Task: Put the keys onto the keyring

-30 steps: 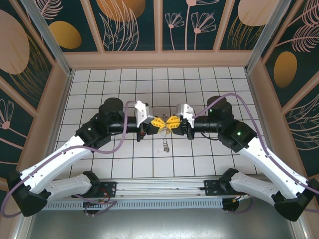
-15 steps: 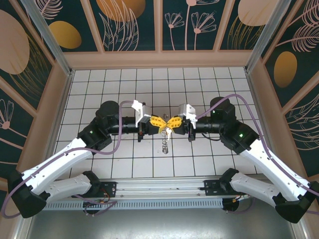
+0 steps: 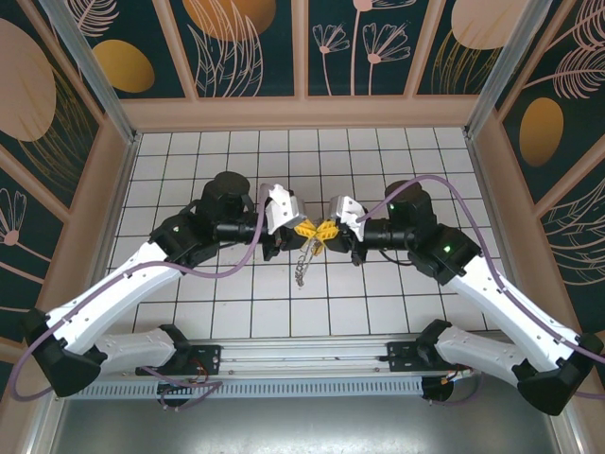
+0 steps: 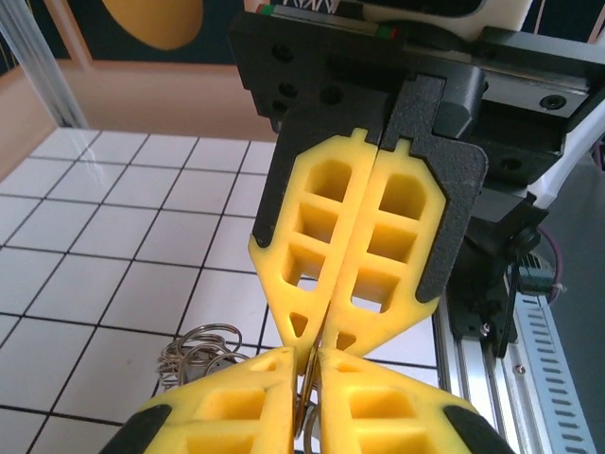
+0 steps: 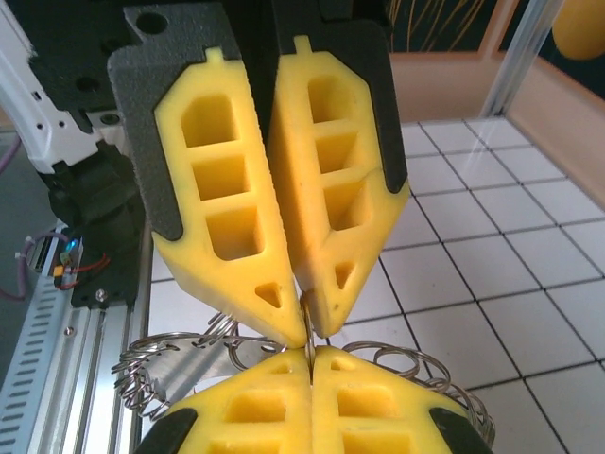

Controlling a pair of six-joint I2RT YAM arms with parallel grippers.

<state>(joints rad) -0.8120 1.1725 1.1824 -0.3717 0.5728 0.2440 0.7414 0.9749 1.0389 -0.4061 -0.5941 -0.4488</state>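
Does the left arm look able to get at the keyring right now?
Probably yes: the left gripper sits tip to tip with the right gripper, the right one shut and the left still closing on a thin metal edge, seemingly of the keyring, its wire loops hanging just below.

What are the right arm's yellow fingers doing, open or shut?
Shut: the right gripper has its fingers meeting at the tips, pinching the keyring by its thin edge.
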